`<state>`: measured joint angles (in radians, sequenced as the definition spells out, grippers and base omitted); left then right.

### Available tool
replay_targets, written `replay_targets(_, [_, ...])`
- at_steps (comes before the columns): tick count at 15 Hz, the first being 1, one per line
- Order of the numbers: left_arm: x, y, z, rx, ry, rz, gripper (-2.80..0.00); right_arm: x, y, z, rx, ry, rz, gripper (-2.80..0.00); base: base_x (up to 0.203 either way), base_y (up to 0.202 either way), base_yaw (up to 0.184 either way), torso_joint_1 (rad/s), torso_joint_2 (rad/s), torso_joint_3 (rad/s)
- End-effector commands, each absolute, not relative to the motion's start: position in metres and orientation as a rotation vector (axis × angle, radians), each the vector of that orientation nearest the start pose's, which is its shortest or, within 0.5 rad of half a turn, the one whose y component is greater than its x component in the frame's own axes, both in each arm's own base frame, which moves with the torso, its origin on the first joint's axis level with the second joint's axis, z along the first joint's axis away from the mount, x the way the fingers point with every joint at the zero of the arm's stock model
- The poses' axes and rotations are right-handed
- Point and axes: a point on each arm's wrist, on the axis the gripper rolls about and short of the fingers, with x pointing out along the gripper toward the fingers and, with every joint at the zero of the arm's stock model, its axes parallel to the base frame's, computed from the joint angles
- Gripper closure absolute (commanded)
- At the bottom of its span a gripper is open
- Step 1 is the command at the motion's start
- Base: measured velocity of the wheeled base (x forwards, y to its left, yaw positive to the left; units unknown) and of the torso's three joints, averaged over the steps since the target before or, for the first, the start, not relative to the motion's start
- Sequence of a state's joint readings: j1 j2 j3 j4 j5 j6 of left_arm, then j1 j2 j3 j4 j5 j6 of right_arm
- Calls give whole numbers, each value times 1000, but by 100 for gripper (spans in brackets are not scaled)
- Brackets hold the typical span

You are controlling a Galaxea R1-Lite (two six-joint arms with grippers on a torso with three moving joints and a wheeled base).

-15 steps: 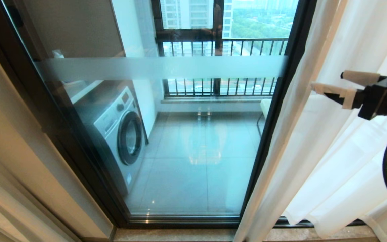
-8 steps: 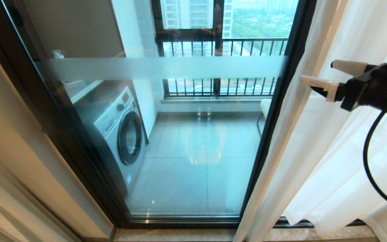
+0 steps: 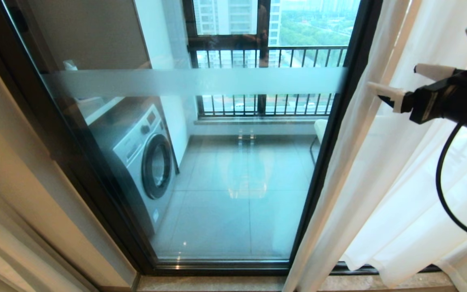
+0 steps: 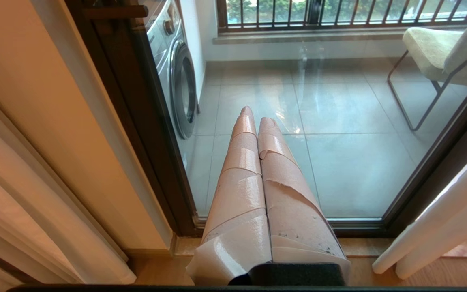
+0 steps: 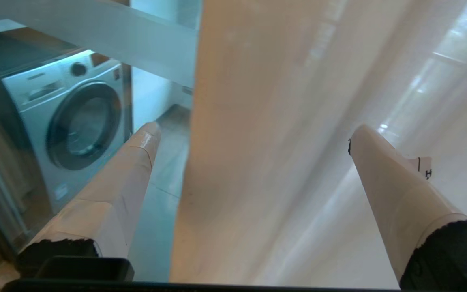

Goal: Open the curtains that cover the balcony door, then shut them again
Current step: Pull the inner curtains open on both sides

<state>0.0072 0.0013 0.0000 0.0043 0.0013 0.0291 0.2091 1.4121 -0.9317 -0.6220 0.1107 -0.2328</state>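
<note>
Head view: the glass door [image 3: 225, 162] fills the centre with a washer [image 3: 146, 160] behind it at 9 o'clock, the curtains [image 3: 383, 182] hang bunched at 3 o'clock, and the right gripper [image 3: 399, 83] reaches in from 2 o'clock, fingers spread, in front of the curtain's leading edge. Left wrist view: the left gripper [image 4: 256, 115] points at the door [image 4: 339, 162] with its taped fingers pressed together, holding nothing, a chair [image 4: 440, 56] at 2 o'clock. Right wrist view: the right gripper [image 5: 253, 132] has its fingers wide apart, the curtain [image 5: 258, 142] edge showing between them, the washer [image 5: 67, 117] at 9 o'clock.
</note>
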Motion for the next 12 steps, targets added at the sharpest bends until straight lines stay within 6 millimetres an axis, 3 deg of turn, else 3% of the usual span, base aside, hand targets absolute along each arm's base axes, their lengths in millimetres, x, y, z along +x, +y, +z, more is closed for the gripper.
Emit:
replay_targets(1, [-23,0,75,29,6,9,0,231,51,302,-226,-199,265,-280,0,0,0,0,0,0])
replay_targets(4, [-23,0,75,29,6,9,0,228,47,306,-242,-203,178,-280,0,0,0,0,0,0])
replay_targets(12, [-23,0,75,29,6,9,0,244,45,300,-241,-200,142,-280,0,0,0,0,0,0])
